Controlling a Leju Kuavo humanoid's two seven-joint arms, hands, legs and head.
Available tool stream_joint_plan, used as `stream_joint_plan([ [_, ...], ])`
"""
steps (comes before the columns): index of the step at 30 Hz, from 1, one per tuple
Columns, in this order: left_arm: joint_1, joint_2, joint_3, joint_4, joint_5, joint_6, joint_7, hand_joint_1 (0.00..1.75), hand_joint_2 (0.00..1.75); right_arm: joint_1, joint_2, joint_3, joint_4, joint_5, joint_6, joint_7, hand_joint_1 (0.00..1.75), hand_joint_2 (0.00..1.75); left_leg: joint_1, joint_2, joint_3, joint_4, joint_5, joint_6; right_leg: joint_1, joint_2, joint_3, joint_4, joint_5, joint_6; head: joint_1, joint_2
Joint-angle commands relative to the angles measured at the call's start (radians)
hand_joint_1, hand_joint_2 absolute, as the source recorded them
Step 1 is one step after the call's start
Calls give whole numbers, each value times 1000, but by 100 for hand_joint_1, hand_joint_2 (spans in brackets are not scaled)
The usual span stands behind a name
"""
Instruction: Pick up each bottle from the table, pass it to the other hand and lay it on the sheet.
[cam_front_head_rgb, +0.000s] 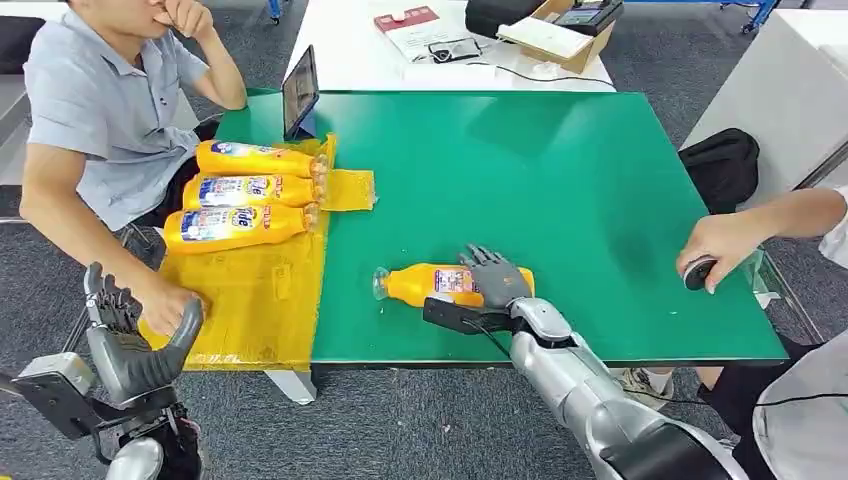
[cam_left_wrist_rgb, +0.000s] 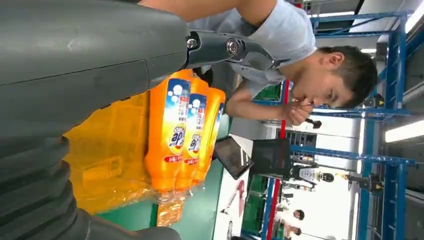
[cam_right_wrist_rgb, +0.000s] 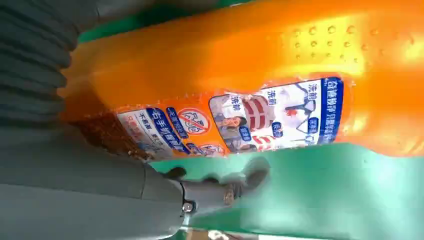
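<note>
my right hand (cam_front_head_rgb: 495, 280) rests over the base end of an orange bottle (cam_front_head_rgb: 430, 284) lying on the green table (cam_front_head_rgb: 560, 180); whether it grips, i cannot tell. my left hand (cam_front_head_rgb: 135, 345), open, at 8 o'clock. three bottles (cam_front_head_rgb: 245, 192) on the yellow sheet (cam_front_head_rgb: 260, 300) at 10 o'clock.

in front of me a green-topped table (cam_front_head_rgb: 600, 160) stands on grey carpet (cam_front_head_rgb: 400, 420), with a white table (cam_front_head_rgb: 350, 50) just behind it carrying papers and an open cardboard box (cam_front_head_rgb: 555, 35). blue metal racking (cam_left_wrist_rgb: 395, 100) and bright ceiling strip lights (cam_left_wrist_rgb: 405, 131) show further off.
</note>
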Motion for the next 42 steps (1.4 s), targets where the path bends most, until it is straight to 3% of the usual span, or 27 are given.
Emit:
stream_joint_plan([
  [1,-9,16,-5,36,25,-37,45,0,175,-22,-17,61,134,4,107,70,129,175,0,-1,3,-1,-1,-1,0,-1,3,-1,-1,-2,0,0],
  [2,-10,19,-9,43,20,-39,50,0,175,-22,-19,61,137,3,111,79,127,175,0,-1,3,-1,-1,-1,0,-1,3,-1,-2,-2,0,0],
  [3,-13,19,-12,50,17,-40,56,0,175,-24,-20,63,140,5,115,90,72,175,1,-1,3,-1,-1,-1,1,-1,3,-1,-1,-2,0,0],
  [4,-17,23,-17,59,13,-45,73,0,175,-31,-23,72,149,12,130,112,51,175,1,-3,4,-2,-1,-1,1,-3,5,-2,-1,-2,0,0],
  [6,-21,23,-18,68,14,-46,76,0,175,-36,-25,78,152,18,136,121,54,175,1,-4,4,-2,0,-1,1,-4,3,-2,-1,-2,0,0],
  [8,-21,26,-20,69,26,-62,89,0,175,-39,-25,77,155,18,140,131,77,175,0,-5,4,-2,0,-1,1,-4,1,-3,-1,-2,0,0],
  [9,-18,25,-17,69,27,-62,91,0,175,-43,-24,82,160,22,148,139,72,175,0,-5,4,-2,0,-1,0,-4,-3,-2,-2,-2,0,0],
  [10,-16,24,-14,67,26,-61,91,0,175,-46,-23,90,165,30,157,153,49,175,0,-6,4,-2,0,-1,1,-5,-3,-2,-2,-2,0,0],
  [12,-12,23,-10,66,27,-62,93,0,175,-46,-21,95,170,31,180,159,30,175,1,-5,5,-2,-1,-1,1,-3,-3,-3,-2,-2,0,0],
  [13,-13,23,-10,69,28,-65,95,0,175,-43,-23,91,168,25,183,156,54,175,0,-4,5,-2,-1,-1,0,-3,-2,-3,-2,-1,0,0],
  [14,-12,23,-10,70,28,-65,95,0,175,-40,-25,90,167,24,181,155,54,175,1,-4,5,-3,-1,-1,1,-3,2,-4,-2,-2,0,0],
  [15,-13,23,-10,72,31,-68,96,0,175,-35,-27,90,160,21,168,136,96,175,0,-5,5,-2,-1,-1,0,-3,3,-3,-2,-1,0,0],
  [20,-13,23,-10,74,33,-70,96,0,175,-33,-27,86,160,17,166,128,96,175,0,-5,6,-1,-1,-1,0,-3,-2,-2,-3,-1,0,0],
  [21,-14,22,-10,76,34,-70,96,0,175,-33,-26,82,158,12,164,123,141,175,0,-6,6,-2,-1,-1,1,-4,-2,-3,-3,-1,0,0],
  [22,-18,26,-12,82,67,-94,94,0,175,-21,-22,11,147,-82,199,9,175,175,1,-6,6,-2,-1,-1,1,-4,-1,-3,-3,-1,0,0],
  [29,-48,45,-58,134,142,-155,109,0,175,48,23,-169,22,-392,266,-253,175,175,1,-2,6,-3,-1,-1,1,-1,4,-4,-1,0,0,0],
  [36,-79,53,-143,201,127,-204,128,0,175,53,49,-206,-85,-562,318,-279,175,175,1,3,8,-2,-3,-4,2,3,6,-2,-1,-2,0,0],
  [38,-87,73,-204,242,8,-210,127,0,175,52,62,-222,-120,-618,316,-297,175,175,1,3,7,-1,-3,-4,1,4,4,-1,-1,-2,0,0],
  [42,-91,31,-231,311,-48,-187,129,0,175,86,86,-228,-242,-667,283,-312,175,175,1,4,5,-1,-3,-3,1,5,3,0,-1,-2,0,0],
])
